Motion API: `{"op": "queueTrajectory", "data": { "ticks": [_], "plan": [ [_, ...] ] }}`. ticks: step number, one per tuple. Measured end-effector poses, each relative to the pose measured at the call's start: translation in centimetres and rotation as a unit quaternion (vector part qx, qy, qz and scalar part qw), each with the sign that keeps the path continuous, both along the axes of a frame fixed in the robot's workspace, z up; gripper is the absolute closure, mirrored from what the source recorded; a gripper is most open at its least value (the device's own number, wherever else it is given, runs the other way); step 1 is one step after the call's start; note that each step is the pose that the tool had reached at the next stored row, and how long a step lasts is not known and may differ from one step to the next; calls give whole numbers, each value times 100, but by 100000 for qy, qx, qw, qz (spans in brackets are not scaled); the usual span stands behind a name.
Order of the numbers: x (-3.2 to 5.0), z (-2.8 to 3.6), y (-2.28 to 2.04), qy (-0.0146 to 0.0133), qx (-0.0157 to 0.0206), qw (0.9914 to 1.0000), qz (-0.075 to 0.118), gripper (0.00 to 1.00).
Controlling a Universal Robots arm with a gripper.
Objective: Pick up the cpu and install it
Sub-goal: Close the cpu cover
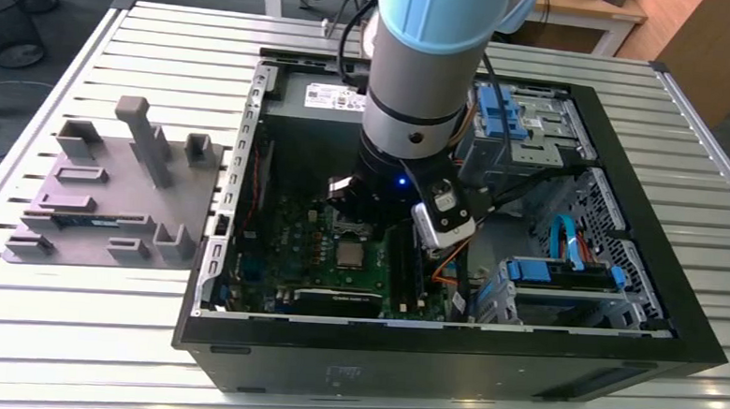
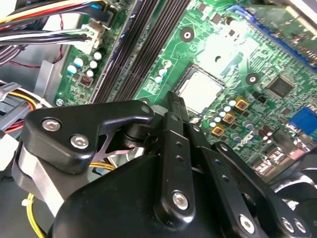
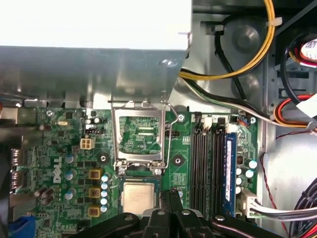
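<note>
Clenched on nothing, the gripper (image 3: 171, 191) hangs just beside the cpu (image 3: 138, 196), which lies flat and seated, the frame (image 3: 138, 134) beyond standing open, evidently to admit it.

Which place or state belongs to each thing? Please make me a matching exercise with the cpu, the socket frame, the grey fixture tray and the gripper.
Things:
1. cpu
2. socket frame
3. grey fixture tray
4. gripper

Places or states:
A. on the slatted table outside the computer case, at the exterior view's left
B. swung open, with green board showing through its window
C. lying flat in the socket on the motherboard
D. above the motherboard, right beside the cpu

Pairs: 1-C, 2-B, 3-A, 4-D.
</note>
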State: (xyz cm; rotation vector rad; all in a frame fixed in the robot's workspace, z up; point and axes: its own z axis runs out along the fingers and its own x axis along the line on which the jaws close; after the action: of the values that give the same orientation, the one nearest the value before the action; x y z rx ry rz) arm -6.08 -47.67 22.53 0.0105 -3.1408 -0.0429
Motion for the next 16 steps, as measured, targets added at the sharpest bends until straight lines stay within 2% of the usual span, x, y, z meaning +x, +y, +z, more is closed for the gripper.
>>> {"op": "queueTrajectory", "data": {
  "ticks": [8,16],
  "plan": [
    [53,-13,75,-2,3,100000,83,89],
    [58,-14,79,-2,9,99999,358,89]
  ]
}}
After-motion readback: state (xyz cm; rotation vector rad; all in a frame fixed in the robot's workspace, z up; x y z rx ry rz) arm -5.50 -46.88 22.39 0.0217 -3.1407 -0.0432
